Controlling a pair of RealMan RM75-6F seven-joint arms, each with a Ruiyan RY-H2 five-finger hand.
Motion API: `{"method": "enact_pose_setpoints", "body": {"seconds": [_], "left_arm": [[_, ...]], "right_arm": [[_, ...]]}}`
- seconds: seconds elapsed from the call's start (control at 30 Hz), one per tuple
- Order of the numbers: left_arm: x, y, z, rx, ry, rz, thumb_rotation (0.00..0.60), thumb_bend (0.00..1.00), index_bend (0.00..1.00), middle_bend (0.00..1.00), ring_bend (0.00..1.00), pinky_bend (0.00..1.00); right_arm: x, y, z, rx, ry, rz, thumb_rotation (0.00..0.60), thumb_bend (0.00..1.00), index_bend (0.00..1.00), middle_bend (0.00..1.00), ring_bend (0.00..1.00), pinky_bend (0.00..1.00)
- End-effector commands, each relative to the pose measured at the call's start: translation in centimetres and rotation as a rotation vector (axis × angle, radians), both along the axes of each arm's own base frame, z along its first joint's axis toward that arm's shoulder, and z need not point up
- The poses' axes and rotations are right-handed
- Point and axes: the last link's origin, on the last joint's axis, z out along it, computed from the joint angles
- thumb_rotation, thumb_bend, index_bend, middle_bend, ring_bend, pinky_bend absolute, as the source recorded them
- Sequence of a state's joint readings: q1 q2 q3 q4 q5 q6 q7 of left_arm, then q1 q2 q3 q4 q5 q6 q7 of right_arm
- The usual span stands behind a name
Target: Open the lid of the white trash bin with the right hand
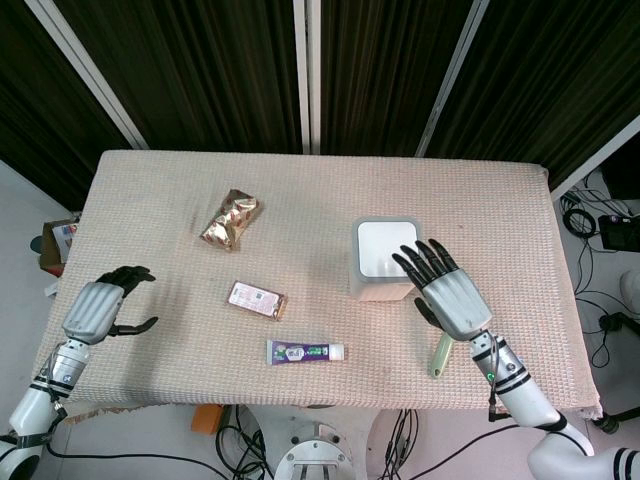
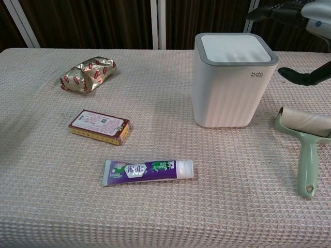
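Note:
The white trash bin [image 1: 381, 268] [image 2: 229, 85] stands right of the table's middle, its flat white lid [image 2: 232, 48] down inside a grey rim. My right hand [image 1: 447, 293] hovers raised at the bin's near right corner, fingers spread and reaching over the lid's edge, holding nothing. In the chest view its dark fingers, thumb and part of its grey palm show above the bin's top right, clear of the lid. My left hand [image 1: 100, 306] hangs near the table's left front edge, fingers loosely curled and apart, empty.
A green lint roller [image 2: 306, 144] lies right of the bin, partly under my right hand [image 1: 440, 352]. A toothpaste tube [image 1: 306, 351], a small red box [image 1: 257, 299] and a gold snack packet [image 1: 231, 218] lie to the bin's left on the woven cloth.

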State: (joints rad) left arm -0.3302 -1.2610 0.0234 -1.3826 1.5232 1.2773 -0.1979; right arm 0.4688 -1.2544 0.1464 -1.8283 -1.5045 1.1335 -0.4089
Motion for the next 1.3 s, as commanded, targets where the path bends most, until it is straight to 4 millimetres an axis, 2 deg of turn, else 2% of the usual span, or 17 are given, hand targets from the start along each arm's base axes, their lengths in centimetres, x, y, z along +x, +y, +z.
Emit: {"method": "enact_pose_setpoints", "body": {"seconds": [0.03,0.47,1.0,1.1,1.17,1.2,1.3], "left_arm": [[-0.2,-0.1,0.1,-0.005,-0.005,0.002,0.437,0.21,0.27,0.20,0.18,0.30],[-0.3,0.3,0.4,-0.028,-0.022,0.003,0.433,0.21,0.26,0.20,0.17,0.30],[-0.3,0.3,0.4,-0.029,-0.019,0.002,0.435,0.21,0.26,0.20,0.17,0.30],[-0.3,0.3,0.5,-0.026,-0.018,0.001,0.439,0.21,0.26,0.20,0.17,0.30],[-0.2,0.3,0.5,-0.023,-0.019,-0.001,0.437,0.21,0.26,0.20,0.17,0.30],[-0.2,0.3,0.6,-0.022,-0.019,-0.002,0.435,0.21,0.26,0.20,0.17,0.30],[0.0,0.3,0.6,-0.016,-0.023,-0.007,0.433,0.21,0.26,0.20,0.17,0.30]], "right_arm": [[1.7,-0.7,-1.4,0.051,0.024,-0.003,0.600,0.37,0.00,0.11,0.00,0.00],[1.6,-0.7,-2.9,0.076,0.025,-0.024,0.600,0.38,0.00,0.24,0.00,0.00],[0.5,-0.7,-3.0,0.094,0.014,-0.061,0.600,0.38,0.00,0.35,0.00,0.00],[0.7,-0.7,-2.6,0.073,-0.004,-0.050,0.600,0.38,0.00,0.31,0.00,0.00],[1.0,-0.7,-1.8,0.032,-0.042,-0.028,0.600,0.37,0.00,0.22,0.00,0.00],[1.1,-0.7,-1.4,0.007,-0.065,-0.015,0.600,0.37,0.00,0.14,0.00,0.00],[1.2,-0.4,0.1,-0.086,-0.174,0.032,0.600,0.35,0.00,0.01,0.00,0.00]]}}
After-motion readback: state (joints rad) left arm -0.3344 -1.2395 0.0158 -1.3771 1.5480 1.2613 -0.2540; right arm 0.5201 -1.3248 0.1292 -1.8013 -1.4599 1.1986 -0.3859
